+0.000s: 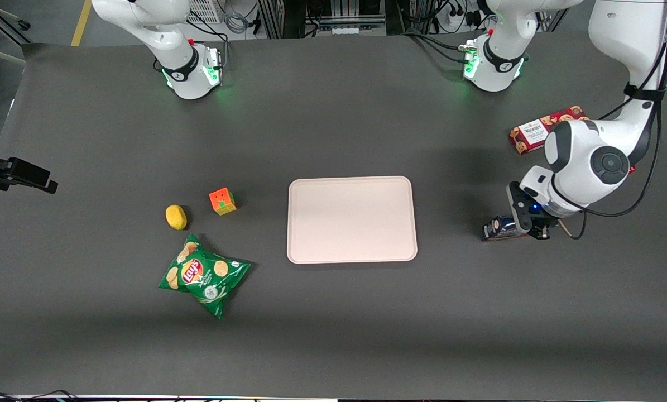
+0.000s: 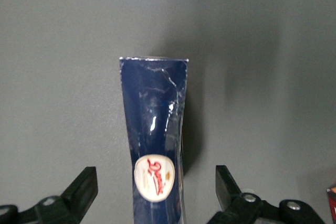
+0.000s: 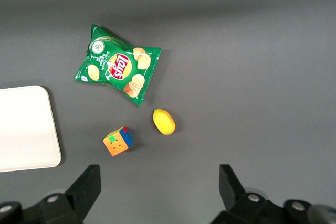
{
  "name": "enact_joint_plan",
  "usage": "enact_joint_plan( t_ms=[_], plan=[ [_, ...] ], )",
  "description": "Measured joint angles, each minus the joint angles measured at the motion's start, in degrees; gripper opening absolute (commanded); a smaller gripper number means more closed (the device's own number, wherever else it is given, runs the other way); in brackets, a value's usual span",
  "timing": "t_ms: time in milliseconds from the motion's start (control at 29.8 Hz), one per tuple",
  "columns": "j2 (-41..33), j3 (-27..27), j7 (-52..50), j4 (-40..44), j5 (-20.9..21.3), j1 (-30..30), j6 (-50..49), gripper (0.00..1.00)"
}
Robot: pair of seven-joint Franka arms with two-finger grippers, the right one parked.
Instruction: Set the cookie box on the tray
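The cookie box [image 2: 155, 135] is a long, narrow dark navy box with a white-and-red oval logo, lying on the dark table. In the front view only its end [image 1: 498, 228] shows from under the wrist, toward the working arm's end of the table. My left gripper [image 2: 156, 187] is directly above the box, open, with one finger on each side of it and a gap to each finger [image 2: 84, 187]. In the front view the gripper [image 1: 529, 228] is mostly covered by its own wrist. The pale pinkish-cream tray [image 1: 351, 219] lies flat mid-table, well apart from the box.
A red cookie box with a white label [image 1: 542, 130] lies farther from the front camera than my gripper, partly covered by the arm. Toward the parked arm's end lie an orange puzzle cube [image 1: 222, 201], a yellow lemon [image 1: 176, 216] and a green chip bag [image 1: 204, 274].
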Motion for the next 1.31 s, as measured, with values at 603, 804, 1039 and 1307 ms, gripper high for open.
enact_joint_plan(
  t_ms=[603,804,1039,1307],
  plan=[
    [0.03,-0.54,-3.79,19.04,-0.04,-0.06,-20.94,0.00],
    [-0.05,-1.09,-5.61,23.56,-0.08,-0.09,-27.15,0.00],
    [-1.20,-2.77,-9.93,30.56,-0.13,-0.14,-39.53,0.00],
    [-4.06,-5.02,-13.21,35.49,-0.17,-0.27,-45.25,0.00]
  ],
)
